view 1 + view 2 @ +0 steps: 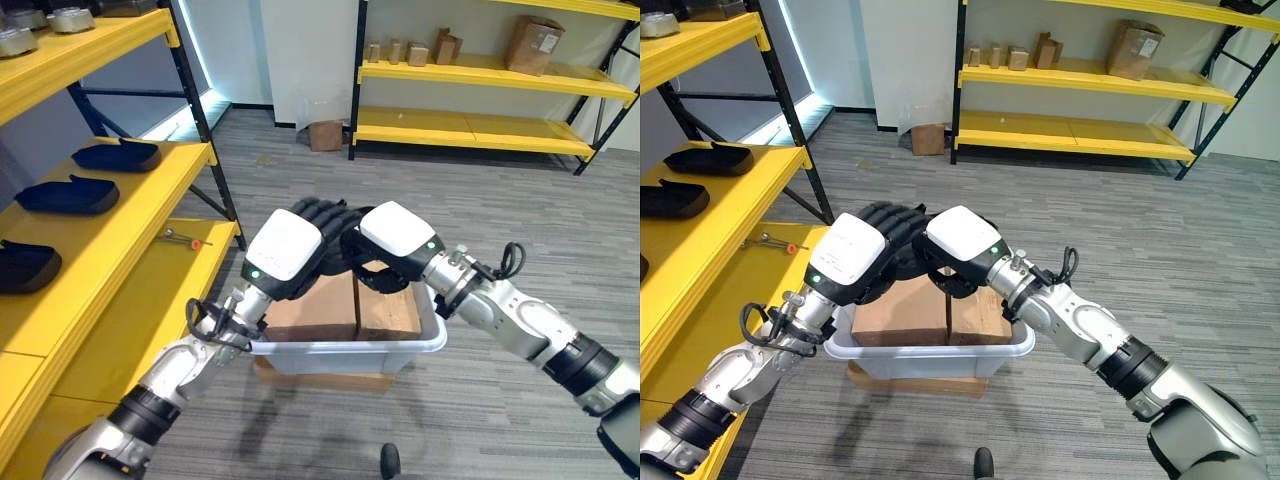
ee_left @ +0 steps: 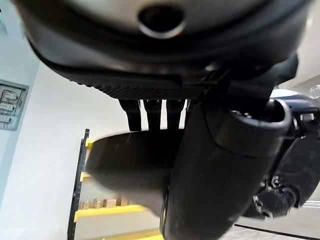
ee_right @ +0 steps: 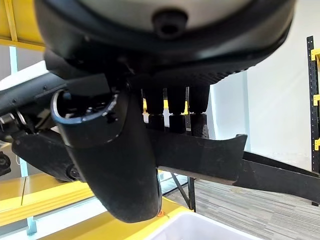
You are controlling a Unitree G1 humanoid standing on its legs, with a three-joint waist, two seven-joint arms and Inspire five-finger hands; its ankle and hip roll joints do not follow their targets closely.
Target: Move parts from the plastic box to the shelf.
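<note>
Both hands meet above the white plastic box (image 1: 345,348), which stands on the floor on a flat cardboard piece. A black moulded part (image 3: 200,152) is held between them, mostly hidden in the eye views. My left hand (image 1: 283,247) comes from the lower left, with its fingers nearly straight over the black part (image 2: 127,167) and its thumb in front of it. My right hand (image 1: 398,232) reaches in from the right, its fingers behind the part and its thumb across the front. Brown cardboard (image 1: 318,305) lines the inside of the box.
The yellow shelf (image 1: 120,235) runs along the left, with three similar black parts (image 1: 118,155) (image 1: 68,195) (image 1: 22,267) on its middle level. A small tool with a red tip (image 1: 186,238) lies on the lower level. Another yellow rack (image 1: 480,70) with cartons stands at the far wall.
</note>
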